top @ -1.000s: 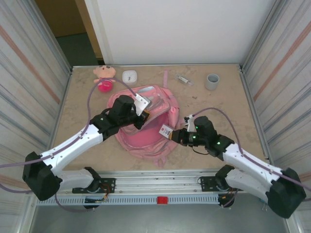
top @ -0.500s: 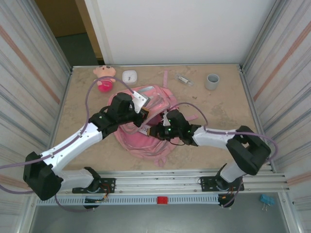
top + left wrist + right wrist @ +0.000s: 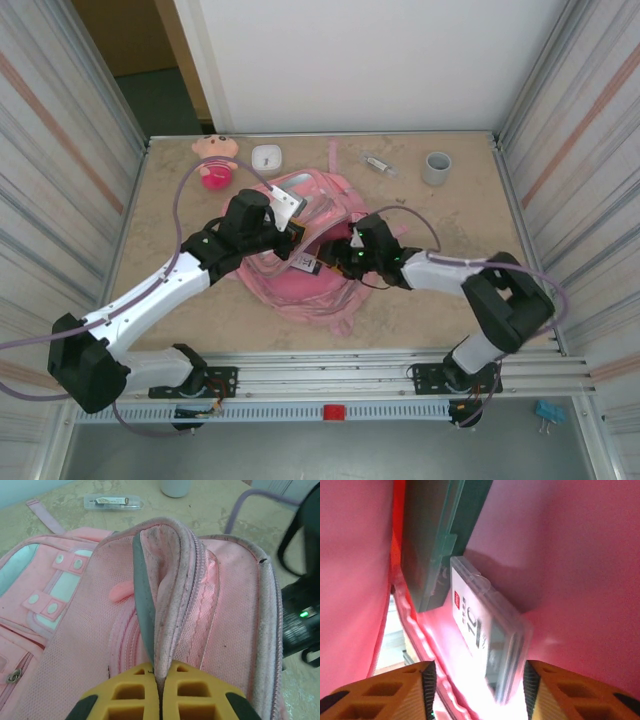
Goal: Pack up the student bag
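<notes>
The large pink fabric backpack (image 3: 312, 292) lies at the middle of the beige table (image 3: 170, 200), its mouth lifted. The left gripper (image 3: 160, 692) is clenched on the backpack's zippered rim. The right gripper (image 3: 476, 672) reaches inside the mouth with its fingers spread. A flat clear plastic case with a printed label (image 3: 487, 635) lies loose between them, beside a dark green box (image 3: 430, 545). Along the far edge stand a pink plush doll (image 3: 214, 160), a small white dish (image 3: 266, 156), a clear pen case (image 3: 378, 164) and a grey cup (image 3: 436, 167).

Matt pink cloth student bag (image 3: 75, 645)
</notes>
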Robot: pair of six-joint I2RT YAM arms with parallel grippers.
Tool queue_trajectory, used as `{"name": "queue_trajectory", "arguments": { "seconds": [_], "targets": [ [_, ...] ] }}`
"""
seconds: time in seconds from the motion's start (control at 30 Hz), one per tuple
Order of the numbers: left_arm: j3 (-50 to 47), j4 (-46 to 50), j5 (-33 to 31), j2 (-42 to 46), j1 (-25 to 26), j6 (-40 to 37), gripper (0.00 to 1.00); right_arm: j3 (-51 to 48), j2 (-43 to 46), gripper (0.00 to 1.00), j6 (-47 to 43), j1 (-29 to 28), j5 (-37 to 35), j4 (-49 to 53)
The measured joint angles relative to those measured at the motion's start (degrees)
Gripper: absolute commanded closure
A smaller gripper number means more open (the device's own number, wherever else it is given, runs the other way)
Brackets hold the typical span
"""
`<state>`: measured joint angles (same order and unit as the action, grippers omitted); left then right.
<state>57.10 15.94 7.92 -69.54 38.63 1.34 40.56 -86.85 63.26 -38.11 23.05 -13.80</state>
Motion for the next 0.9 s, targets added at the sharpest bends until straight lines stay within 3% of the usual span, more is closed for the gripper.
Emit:
{"name": "queue_trajectory", "arguments": {
  "seconds": [0.23, 0.33, 0.53, 0.63, 0.77, 0.9],
  "targets": [
    [-1.25, -2.62, 0.52, -0.35, -0.04, 0.07, 1.0, -4.46, 24.35, 0.38, -5.55, 3.19, -5.33, 11.04],
    [-1.73, -4.24, 1.14, -2.29, 0.57, 0.02, 1.0, -6.78, 33.75, 0.29, -7.17, 4.87, -6.19, 14.53],
    [-2.05, -8.61, 2.23, -11.45, 4.98, -0.22, 0.91, -8.07, 41.38, 0.28, -9.31, 7.39, -6.29, 21.22],
    [-2.03, -10.71, 1.97, -17.46, 7.15, -1.49, 0.72, -8.11, 42.1, 0.27, -10.75, 6.97, -6.67, 24.46],
    [-1.73, -11.13, 2.1, -23.39, 9.05, -2.47, 0.4, -8.7, 44.26, 0.26, -13.22, 5.84, -8.63, 27.34],
    [-1.62, -11.13, 1.92, -22.14, 9.14, -2.01, 0.24, -9.46, 46.23, 0.25, -17.66, 4.57, -10.54, 27.63]
  ]
}}
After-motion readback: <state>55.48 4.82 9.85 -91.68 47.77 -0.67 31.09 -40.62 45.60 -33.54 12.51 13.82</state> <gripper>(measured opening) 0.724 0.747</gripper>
